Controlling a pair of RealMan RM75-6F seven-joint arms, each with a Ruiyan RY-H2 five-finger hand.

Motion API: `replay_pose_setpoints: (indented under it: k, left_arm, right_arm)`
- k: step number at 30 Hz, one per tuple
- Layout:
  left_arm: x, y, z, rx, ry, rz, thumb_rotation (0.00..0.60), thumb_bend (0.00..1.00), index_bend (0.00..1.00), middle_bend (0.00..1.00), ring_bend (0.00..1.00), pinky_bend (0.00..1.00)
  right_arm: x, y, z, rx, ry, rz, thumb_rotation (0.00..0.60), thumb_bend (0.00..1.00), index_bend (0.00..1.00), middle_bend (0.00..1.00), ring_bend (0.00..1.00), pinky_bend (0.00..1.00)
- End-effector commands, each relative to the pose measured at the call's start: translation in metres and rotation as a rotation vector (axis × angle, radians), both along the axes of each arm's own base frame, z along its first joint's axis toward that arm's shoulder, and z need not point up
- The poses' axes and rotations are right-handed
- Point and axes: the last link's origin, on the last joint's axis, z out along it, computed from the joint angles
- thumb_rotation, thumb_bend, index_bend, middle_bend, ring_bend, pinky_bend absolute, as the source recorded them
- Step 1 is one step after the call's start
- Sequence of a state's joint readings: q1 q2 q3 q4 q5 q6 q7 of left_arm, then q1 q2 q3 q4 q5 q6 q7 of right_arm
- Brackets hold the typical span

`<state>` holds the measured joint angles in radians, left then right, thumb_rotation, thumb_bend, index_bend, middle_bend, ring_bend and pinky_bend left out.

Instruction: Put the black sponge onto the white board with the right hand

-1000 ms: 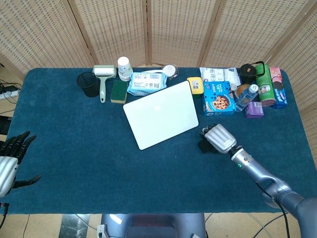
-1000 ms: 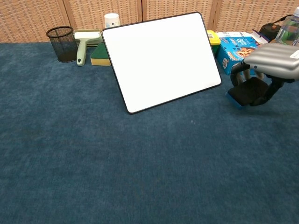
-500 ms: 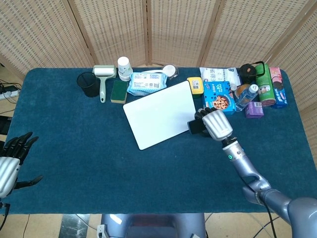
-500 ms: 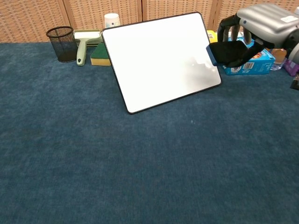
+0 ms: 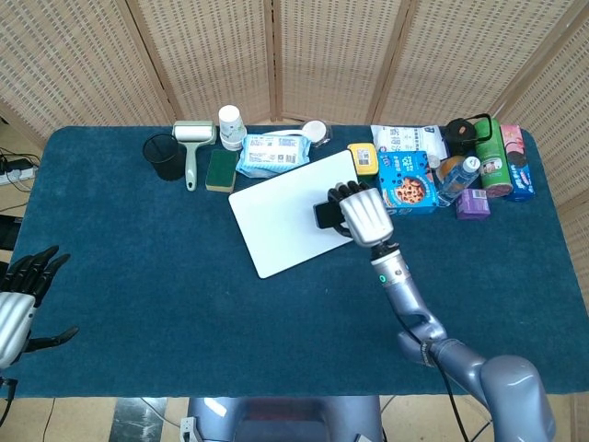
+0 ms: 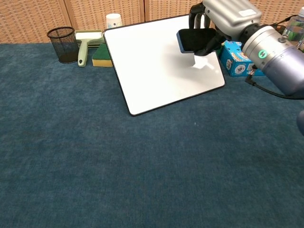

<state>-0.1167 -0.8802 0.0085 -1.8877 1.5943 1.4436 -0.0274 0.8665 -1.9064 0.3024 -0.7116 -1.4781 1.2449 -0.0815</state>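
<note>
1. The right hand [image 5: 363,214] has swung left from the table's right side, carrying the black sponge [image 6: 195,40] over the white board [image 5: 276,221].
2. Its fingers [image 6: 197,16] clasp the sponge above the board; only lowering and release seem left.
3. The left hand [image 5: 18,299] idles, fingers spread.

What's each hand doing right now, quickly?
Left hand: open, fingers spread, holding nothing.
Right hand: holding the black sponge above the white board.

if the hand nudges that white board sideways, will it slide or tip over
Could do either: the white board is propped at a tilt, leaning back, so it might topple. The carpet-like cloth may drag it. It looks thin and stiff, likely light.
</note>
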Motion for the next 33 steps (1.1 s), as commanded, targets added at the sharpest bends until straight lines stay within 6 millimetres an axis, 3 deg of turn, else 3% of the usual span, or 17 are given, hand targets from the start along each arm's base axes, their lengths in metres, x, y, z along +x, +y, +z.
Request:
replay_pose_setpoints:
  k: [1,18,33]
  left_arm:
    - [0.0,0.0,0.0,-0.002,-0.001,0.0,0.6,0.14,0.0,0.0,0.0,0.03]
    - [-0.001,-0.001,0.001,-0.012,-0.006,-0.008,0.6,0.14,0.0,0.0,0.0,0.03]
    - [-0.001,0.0,0.003,-0.013,-0.011,-0.004,0.6,0.14,0.0,0.0,0.0,0.03]
  right_arm:
    - [0.013,-0.003,-0.01,-0.037,0.022,-0.017,0.6,0.27,0.59,0.54,0.48,0.58]
    - [0.016,0.001,-0.041,-0.109,0.213,-0.061,0.6,0.27,0.59,0.53,0.47,0.59]
    - [0.017,-0.003,-0.05,-0.073,0.131,-0.101,0.6,0.27,0.57,0.53,0.47,0.59]
